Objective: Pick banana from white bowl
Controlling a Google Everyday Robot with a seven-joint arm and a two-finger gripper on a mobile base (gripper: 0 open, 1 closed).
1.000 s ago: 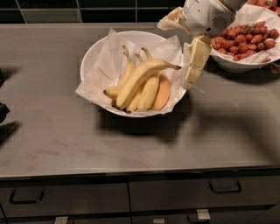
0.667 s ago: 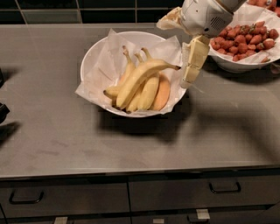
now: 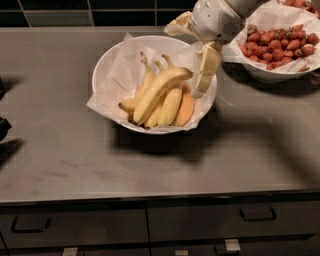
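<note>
At the far left edge, dark shapes (image 3: 3, 127) intrude that cannot be identified. The grey counter (image 3: 60, 150) runs the full width, with a dark tiled wall (image 3: 50, 11) behind it and drawer fronts with dark handles (image 3: 30, 225) below its front edge. A broad stretch of counter lies to the left of and in front of the white bowl (image 3: 106, 62), which stands at centre, towards the back. The bowl is lined with crinkled white paper (image 3: 114, 87) that overhangs the rim at left and front. The banana (image 3: 160, 90) lies inside, on top of the other fruit. Its long axis is diagonal: one end points to the lower left near the front rim, the other to the upper right. Under and beside it lie shorter bananas (image 3: 171, 106), stems towards the wall, and an orange-peach fruit (image 3: 186, 107) on their right. The gripper (image 3: 182, 60) hangs over the bowl's right rim. Its jaws are spread wide and hold nothing. One finger (image 3: 206, 67) hangs down just beside the banana's upper right end. Whether it touches cannot be told. To the right, near the white bowl, stands a bowl of strawberries (image 3: 280, 45), cut off by the frame edge.
</note>
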